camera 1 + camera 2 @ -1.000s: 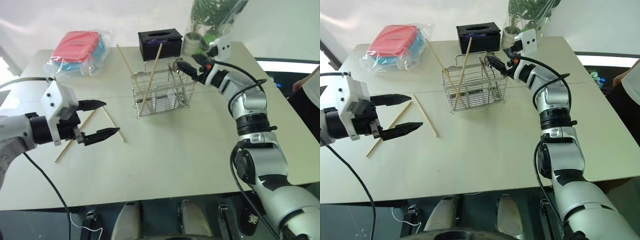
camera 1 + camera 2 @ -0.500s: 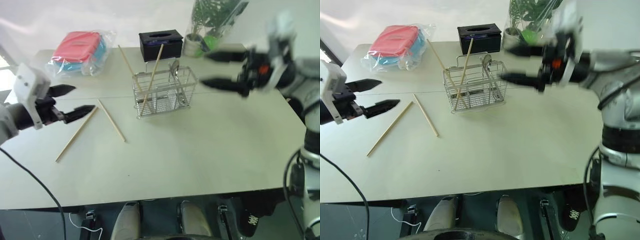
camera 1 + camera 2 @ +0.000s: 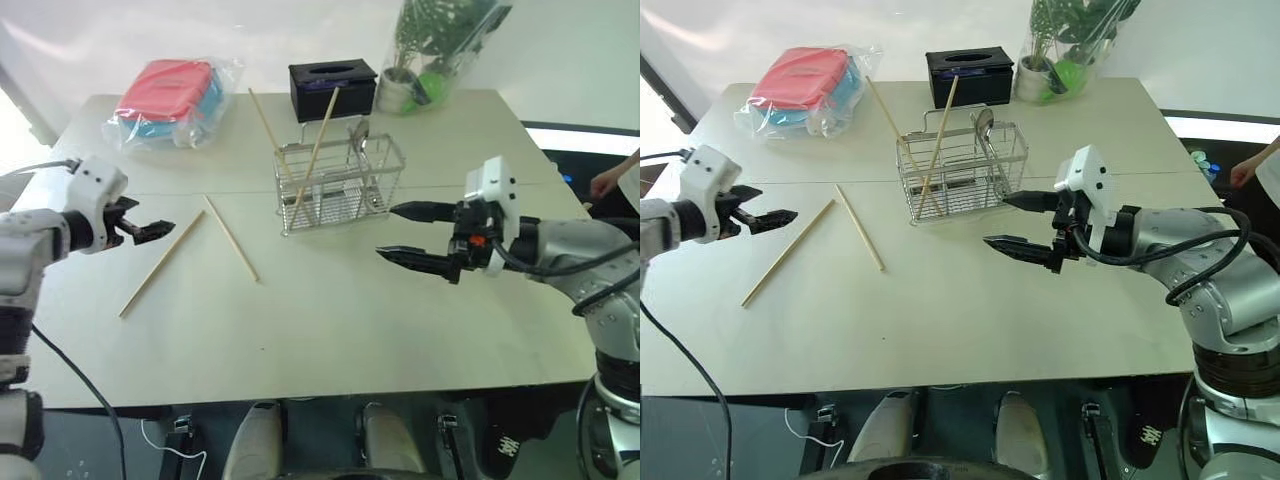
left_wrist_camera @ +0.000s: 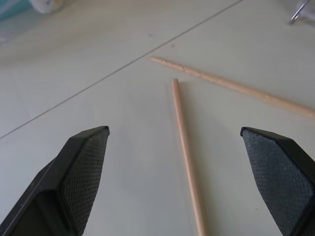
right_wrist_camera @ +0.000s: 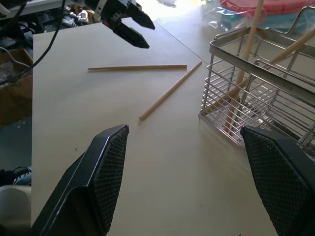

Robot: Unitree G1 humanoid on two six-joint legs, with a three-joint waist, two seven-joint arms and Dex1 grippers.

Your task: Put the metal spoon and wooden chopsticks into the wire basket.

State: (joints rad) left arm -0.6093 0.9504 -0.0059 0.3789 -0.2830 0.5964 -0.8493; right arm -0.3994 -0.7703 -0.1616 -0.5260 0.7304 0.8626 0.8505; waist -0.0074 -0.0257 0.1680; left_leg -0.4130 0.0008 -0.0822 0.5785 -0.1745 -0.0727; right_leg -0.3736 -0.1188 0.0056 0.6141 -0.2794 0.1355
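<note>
On the pale table (image 3: pixel 330 330), the wire basket (image 3: pixel 340 185) already holds the metal spoon (image 3: pixel 357 135) and two wooden chopsticks (image 3: pixel 318 150) (two more lie flat to its left), so the empty, wide-open left gripper (image 3: pixel 150 230) lines up on them while the right gripper (image 3: pixel 405 235) hangs open and empty beside the basket.

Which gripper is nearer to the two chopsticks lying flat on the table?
Left. The left gripper hovers open beside the loose chopsticks, while the right gripper, also open, sits across the table in front of the wire basket.
</note>
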